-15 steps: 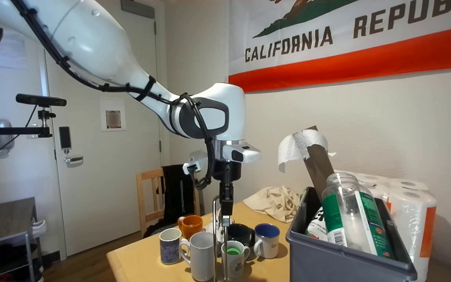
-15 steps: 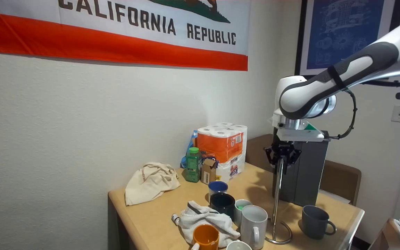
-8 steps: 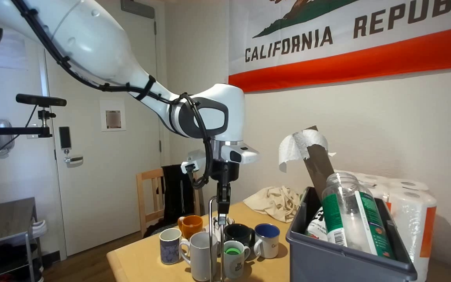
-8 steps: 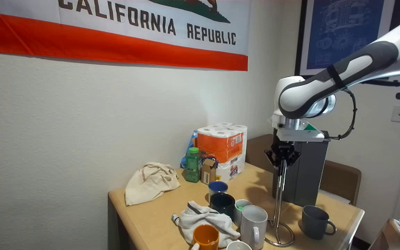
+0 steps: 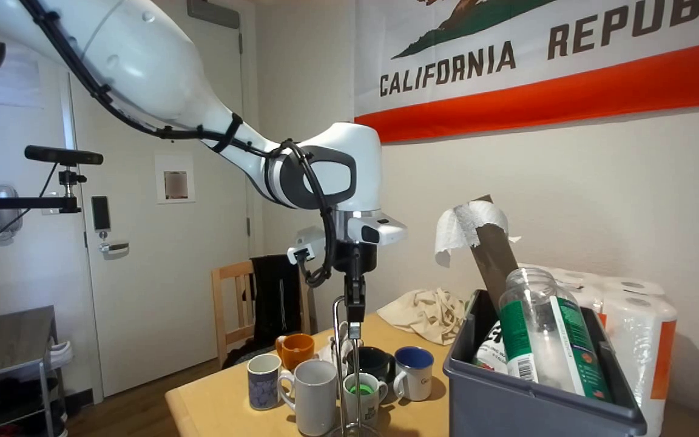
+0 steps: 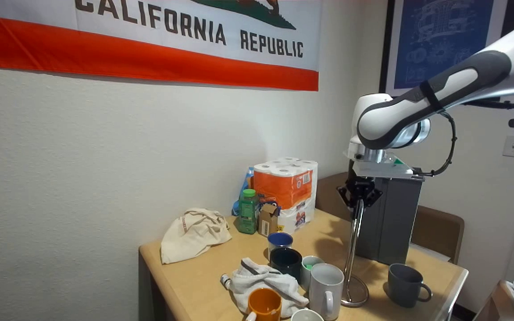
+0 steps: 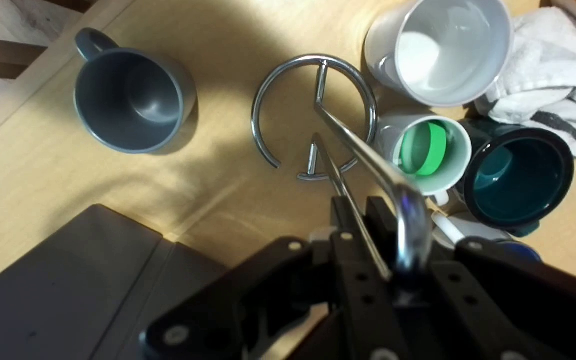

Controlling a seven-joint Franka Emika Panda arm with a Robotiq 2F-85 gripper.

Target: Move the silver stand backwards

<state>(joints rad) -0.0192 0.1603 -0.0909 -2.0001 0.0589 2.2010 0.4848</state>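
Gripper (image 7: 359,207) pinches one rod of the silver stand (image 7: 368,156); the off-centre hold could let it swivel, base knocking the tall white mug (image 7: 445,52).

In the wrist view, mugs (image 7: 135,102) flank the stand (image 7: 360,147).

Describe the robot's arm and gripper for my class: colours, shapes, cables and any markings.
The arm is glossy white and rounded, with dark grey panels and a black strap. A black cable runs along it and loops near the end. A silver ring sits above the gripper, which is black, with two slim fingers, angular bars and round metal screws. I can make out no lettering.
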